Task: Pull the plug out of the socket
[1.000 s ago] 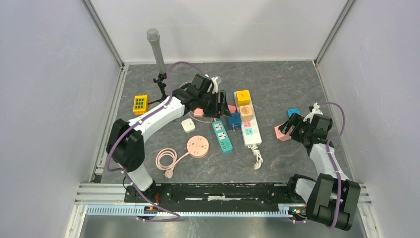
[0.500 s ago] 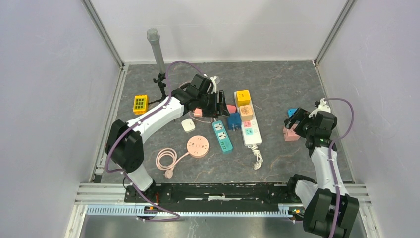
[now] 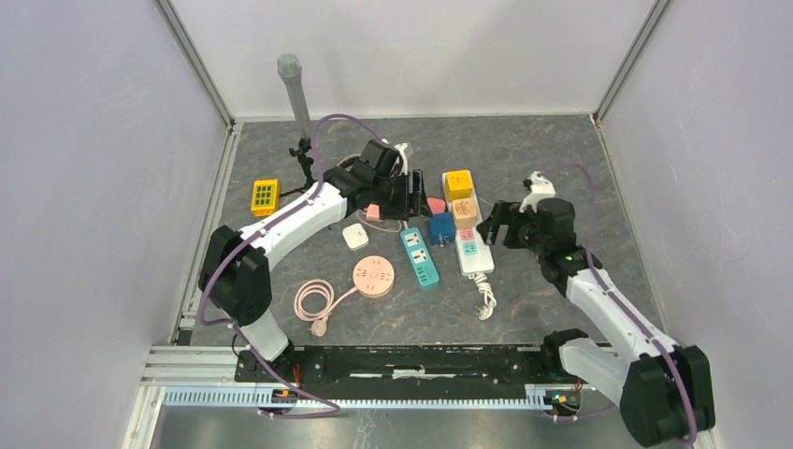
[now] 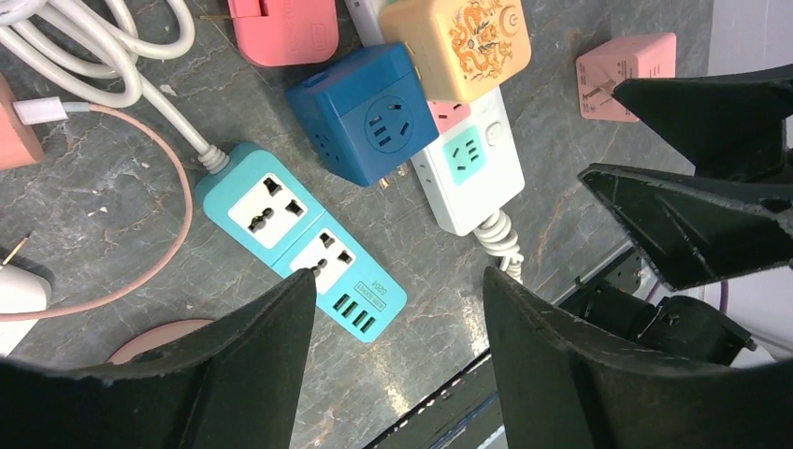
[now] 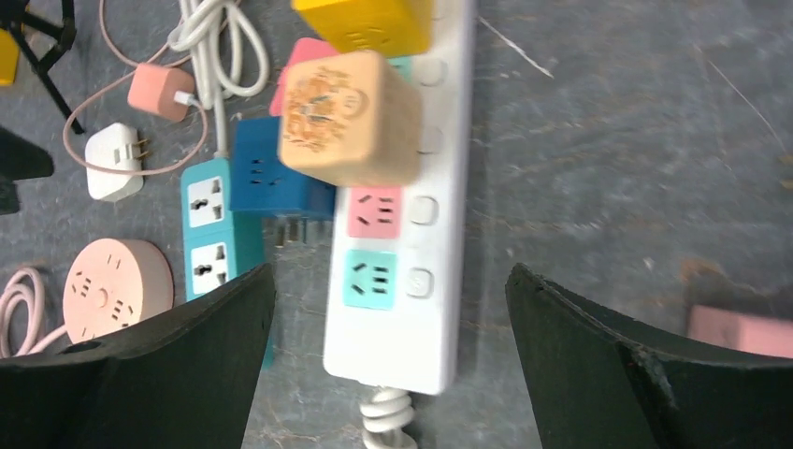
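— Where is the plug?
— The peach cube plug is seated in the white power strip, just beside the yellow cube plug.
— What could be spoiled?
— With the right hand spread empty above, the yellow one may be pinched instead, or the unpinned strip lifted along; the left hand is spread, empty, aside.

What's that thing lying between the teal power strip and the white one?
A blue cube adapter lies between the teal strip and white strip; the left wrist view shows it best.
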Action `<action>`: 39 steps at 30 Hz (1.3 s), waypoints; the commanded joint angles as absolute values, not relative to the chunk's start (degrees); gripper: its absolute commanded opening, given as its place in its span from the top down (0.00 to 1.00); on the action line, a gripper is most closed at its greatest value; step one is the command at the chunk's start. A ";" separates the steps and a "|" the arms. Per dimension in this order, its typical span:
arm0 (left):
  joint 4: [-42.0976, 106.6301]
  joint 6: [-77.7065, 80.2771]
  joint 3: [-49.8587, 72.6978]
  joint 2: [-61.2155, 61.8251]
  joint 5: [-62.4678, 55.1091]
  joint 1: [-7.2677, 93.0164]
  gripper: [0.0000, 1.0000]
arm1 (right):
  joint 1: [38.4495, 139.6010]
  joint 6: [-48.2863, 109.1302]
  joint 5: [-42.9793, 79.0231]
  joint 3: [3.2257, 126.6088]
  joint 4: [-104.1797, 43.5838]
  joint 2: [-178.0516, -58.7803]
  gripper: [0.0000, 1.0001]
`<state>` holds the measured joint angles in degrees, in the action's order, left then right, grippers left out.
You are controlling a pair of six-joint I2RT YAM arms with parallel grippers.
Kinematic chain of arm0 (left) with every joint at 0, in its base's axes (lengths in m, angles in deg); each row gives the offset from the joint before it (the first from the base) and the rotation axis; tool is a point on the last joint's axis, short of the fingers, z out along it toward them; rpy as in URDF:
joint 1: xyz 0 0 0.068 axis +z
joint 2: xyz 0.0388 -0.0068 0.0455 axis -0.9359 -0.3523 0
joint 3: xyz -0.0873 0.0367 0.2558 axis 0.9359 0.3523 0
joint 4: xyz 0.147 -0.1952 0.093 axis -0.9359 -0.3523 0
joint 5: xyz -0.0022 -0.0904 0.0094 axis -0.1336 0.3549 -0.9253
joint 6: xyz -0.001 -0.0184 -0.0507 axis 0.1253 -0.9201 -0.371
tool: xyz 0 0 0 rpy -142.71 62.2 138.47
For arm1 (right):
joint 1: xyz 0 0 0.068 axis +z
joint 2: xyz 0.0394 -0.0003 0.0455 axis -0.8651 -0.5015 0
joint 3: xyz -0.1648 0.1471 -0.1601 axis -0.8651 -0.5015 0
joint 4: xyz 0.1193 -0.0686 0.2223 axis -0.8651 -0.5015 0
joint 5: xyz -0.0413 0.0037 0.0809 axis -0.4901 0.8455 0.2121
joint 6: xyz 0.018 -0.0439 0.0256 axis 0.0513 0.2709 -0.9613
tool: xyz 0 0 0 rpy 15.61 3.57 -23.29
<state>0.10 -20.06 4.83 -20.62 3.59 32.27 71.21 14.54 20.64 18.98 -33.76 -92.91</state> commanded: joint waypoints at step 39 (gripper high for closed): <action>16.04 -33.10 -6.98 -38.47 5.95 32.55 0.23 | 89.61 22.16 -4.44 36.22 -35.14 -119.32 0.55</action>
